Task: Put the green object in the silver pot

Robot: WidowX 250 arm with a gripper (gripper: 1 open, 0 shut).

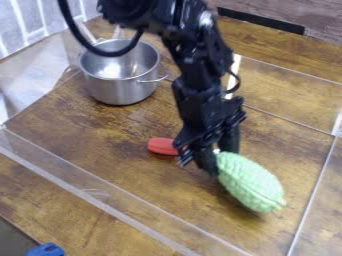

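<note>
Gripper (210, 158) of the black arm pointing steeply down at the wooden tabletop (80, 140), jaws narrowed about the upper-left end of the green object (249, 181), a bumpy toy vegetable lying below and right of the fingertips; firm hold cannot be confirmed. Red spoon handle (162, 147) just left of the gripper; silver pot (119, 73) well apart, up and left

The arm (187, 60) is showing all black, built of chunky jointed segments, and a thick black cable (94, 40) is looping off its upper part. The gripper (203, 155) is wearing the same black, ending in short dark jaws.
</note>
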